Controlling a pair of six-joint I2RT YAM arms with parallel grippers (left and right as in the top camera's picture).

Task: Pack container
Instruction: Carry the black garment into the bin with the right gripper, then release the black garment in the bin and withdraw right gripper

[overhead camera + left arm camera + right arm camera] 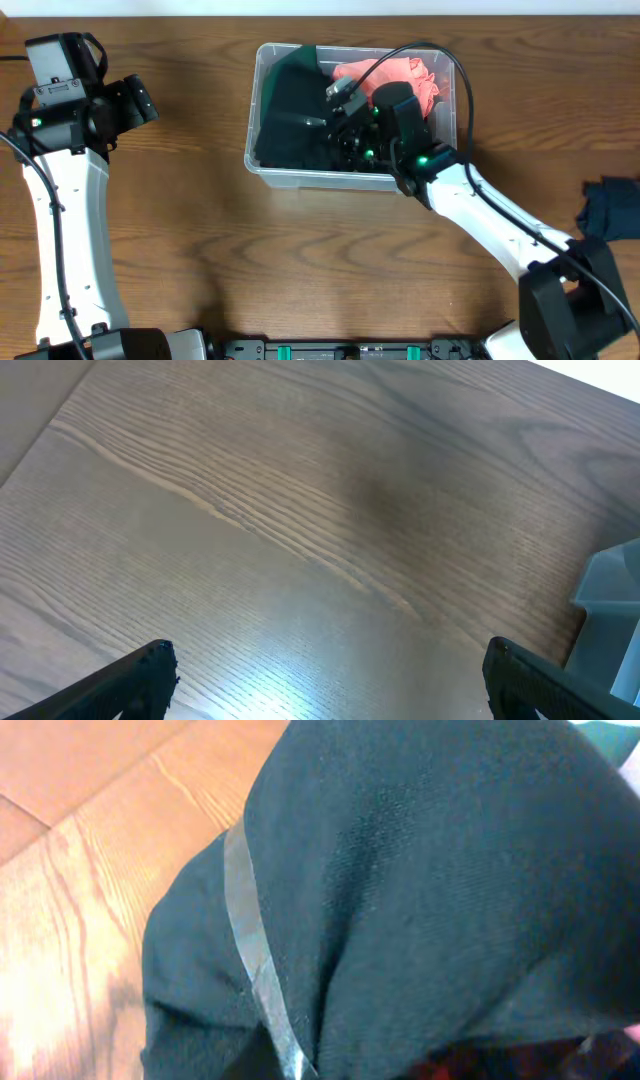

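Observation:
The clear plastic container (262,168) stands at the table's middle back. Inside it lie a dark green cloth (290,115) on the left and a coral-pink cloth (405,75) at the back right. My right gripper (348,140) reaches down into the container over the dark green cloth. In the right wrist view the dark cloth (440,890) fills the frame and hides the fingers, and a light strip crosses it. My left gripper (140,100) is open and empty over bare table (330,660). The container's corner (612,610) shows at the right of the left wrist view.
A dark blue cloth (612,208) lies on the wooden table at its far right edge. The left arm's base column (65,250) stands along the left side, and the right arm's base (570,300) sits at the front right.

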